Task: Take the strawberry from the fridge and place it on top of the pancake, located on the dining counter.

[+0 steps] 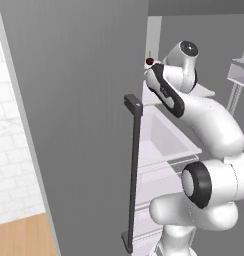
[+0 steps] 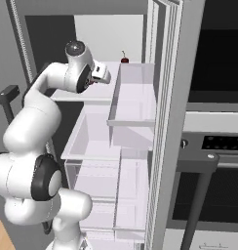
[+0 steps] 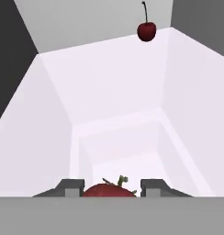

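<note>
Inside fridge [image 2: 135, 97], above shelf front edge: strawberry [image 3: 108, 189] pinched between gripper [image 3: 111, 188] jaws, for carrying out; cherry [image 3: 146, 30] at back edge.

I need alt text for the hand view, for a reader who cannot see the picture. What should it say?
The strawberry, red with a small green stem, sits between the gripper's two dark fingertips at the bottom edge. Beyond it stretches a white fridge shelf, and a dark red cherry with a thin upright stem stands at its far end.
</note>
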Tool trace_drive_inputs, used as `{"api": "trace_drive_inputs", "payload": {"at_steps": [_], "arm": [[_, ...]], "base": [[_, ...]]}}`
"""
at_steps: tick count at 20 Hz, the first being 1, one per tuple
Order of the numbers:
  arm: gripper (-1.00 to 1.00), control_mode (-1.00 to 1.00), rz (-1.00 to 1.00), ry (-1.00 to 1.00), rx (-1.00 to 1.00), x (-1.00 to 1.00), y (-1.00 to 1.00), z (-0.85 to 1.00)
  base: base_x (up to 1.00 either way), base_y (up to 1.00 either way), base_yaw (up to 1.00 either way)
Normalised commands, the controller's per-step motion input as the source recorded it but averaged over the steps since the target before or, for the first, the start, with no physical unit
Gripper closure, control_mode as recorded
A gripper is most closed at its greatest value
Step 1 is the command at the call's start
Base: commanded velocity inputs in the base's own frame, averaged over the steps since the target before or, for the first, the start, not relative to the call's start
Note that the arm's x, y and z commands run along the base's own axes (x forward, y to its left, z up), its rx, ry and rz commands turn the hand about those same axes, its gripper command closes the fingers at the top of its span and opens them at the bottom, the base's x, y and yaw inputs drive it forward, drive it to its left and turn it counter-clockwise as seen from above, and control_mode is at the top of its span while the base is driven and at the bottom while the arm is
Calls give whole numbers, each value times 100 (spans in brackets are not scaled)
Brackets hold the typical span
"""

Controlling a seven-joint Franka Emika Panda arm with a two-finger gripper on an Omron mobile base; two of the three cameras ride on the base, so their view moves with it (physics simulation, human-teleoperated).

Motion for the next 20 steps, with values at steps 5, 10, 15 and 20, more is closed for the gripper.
{"api": "trace_drive_inputs", "payload": {"at_steps": [5, 10, 15, 20], "arm": [[100, -100, 0, -6, 0, -100, 0, 5], [100, -100, 0, -1, 0, -100, 0, 6], [100, -100, 0, 0, 0, -100, 0, 2], [100, -100, 0, 0, 0, -82, -7, -3]], "base": [[0, 0, 0], [0, 0, 0], [0, 0, 0], [0, 0, 0]]}}
